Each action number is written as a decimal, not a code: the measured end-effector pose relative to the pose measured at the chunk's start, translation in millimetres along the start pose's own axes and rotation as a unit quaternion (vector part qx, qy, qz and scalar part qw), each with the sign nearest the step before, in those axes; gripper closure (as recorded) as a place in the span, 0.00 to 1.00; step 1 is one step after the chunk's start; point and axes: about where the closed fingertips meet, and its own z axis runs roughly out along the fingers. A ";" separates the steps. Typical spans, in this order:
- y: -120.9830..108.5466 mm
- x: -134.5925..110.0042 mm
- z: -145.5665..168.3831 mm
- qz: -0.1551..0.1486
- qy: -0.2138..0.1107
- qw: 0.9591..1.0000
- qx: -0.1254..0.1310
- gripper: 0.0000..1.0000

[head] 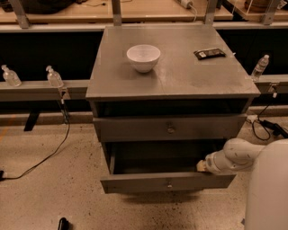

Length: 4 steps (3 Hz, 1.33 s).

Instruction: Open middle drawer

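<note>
Extending leftward from the robot's white body (270, 188) at the lower right, the arm (238, 155) lies nearly level, its rounded wrist bent toward the cabinet. The gripper (201, 166) sits at the right end of the middle drawer (135, 184), just above the front panel and partly inside the opening. Whether it is open or closed I cannot tell from here.

The middle drawer stands well out from the cabinet, its dark interior exposed and its small round knob (169, 184) at the centre of the front. The drawer above (130, 129) is flush with the frame and has its own knob (170, 130).

At the far left, two small clear bottles (10, 75) (54, 77) stand on a grey rail, and a black cable (49, 152) trails across the speckled floor (45, 197). The grey cabinet top (189, 81) carries a white bowl (143, 57) left of centre and a flat black packet (209, 54) near the back right, well apart from it. Another clear bottle (260, 67) stands just beside the cabinet's right edge. Behind it all runs a pale wooden bench (148, 9).
</note>
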 end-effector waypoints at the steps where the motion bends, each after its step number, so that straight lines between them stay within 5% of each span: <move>1: 9.7 -0.6 -13.8 -0.026 -0.024 0.999 -0.005 1.00; 2: 6.7 -18.2 -29.3 -0.100 -0.107 0.989 -0.026 1.00; 4: 15.9 -24.9 -34.2 -0.114 -0.118 0.986 -0.031 1.00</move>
